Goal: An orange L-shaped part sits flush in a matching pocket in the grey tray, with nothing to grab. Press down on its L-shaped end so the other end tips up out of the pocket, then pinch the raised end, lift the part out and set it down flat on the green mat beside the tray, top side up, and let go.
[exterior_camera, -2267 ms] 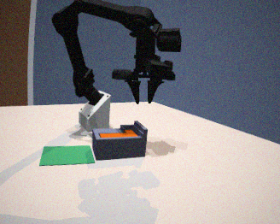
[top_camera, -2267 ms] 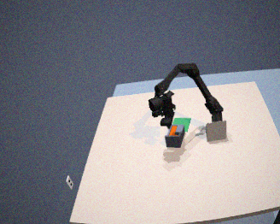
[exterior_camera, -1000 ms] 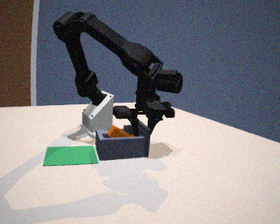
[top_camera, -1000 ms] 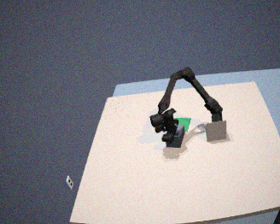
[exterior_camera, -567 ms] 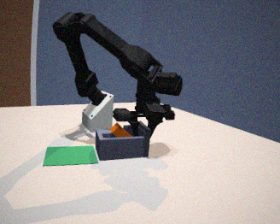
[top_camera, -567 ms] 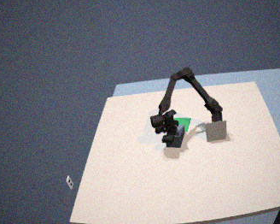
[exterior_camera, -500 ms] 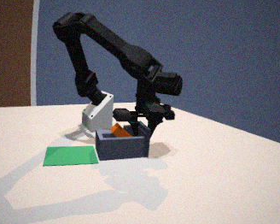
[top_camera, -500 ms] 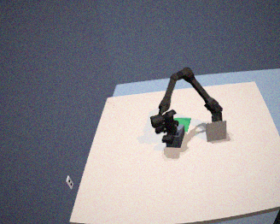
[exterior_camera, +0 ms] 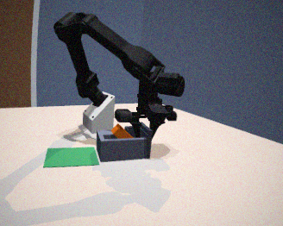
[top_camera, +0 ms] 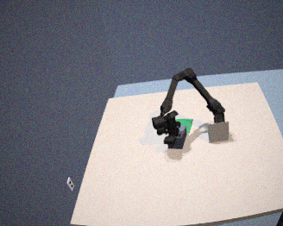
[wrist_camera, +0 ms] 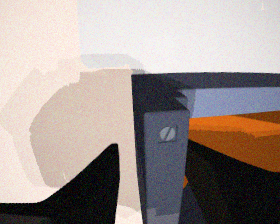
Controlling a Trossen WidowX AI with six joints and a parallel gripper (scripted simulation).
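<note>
The orange part [exterior_camera: 122,132] [wrist_camera: 240,125] is tilted in the grey tray [top_camera: 179,146] [exterior_camera: 122,150] [wrist_camera: 162,175]. In the exterior view its end toward the mat stands up above the tray's rim, and its other end is down inside, hidden by the tray wall. My gripper [exterior_camera: 146,136] [wrist_camera: 148,147] is partly open and points down at the tray's end away from the mat. One finger reaches inside over the low end of the part; the other is outside the end wall. Nothing is pinched between them. The green mat [top_camera: 186,124] [exterior_camera: 72,156] lies flat beside the tray.
The robot's base [top_camera: 218,132] [exterior_camera: 100,116] stands behind the tray and mat in the exterior view. A raised end wall of the tray is between the two fingers. The arm arches over from the base and hides part of the tray in the top view.
</note>
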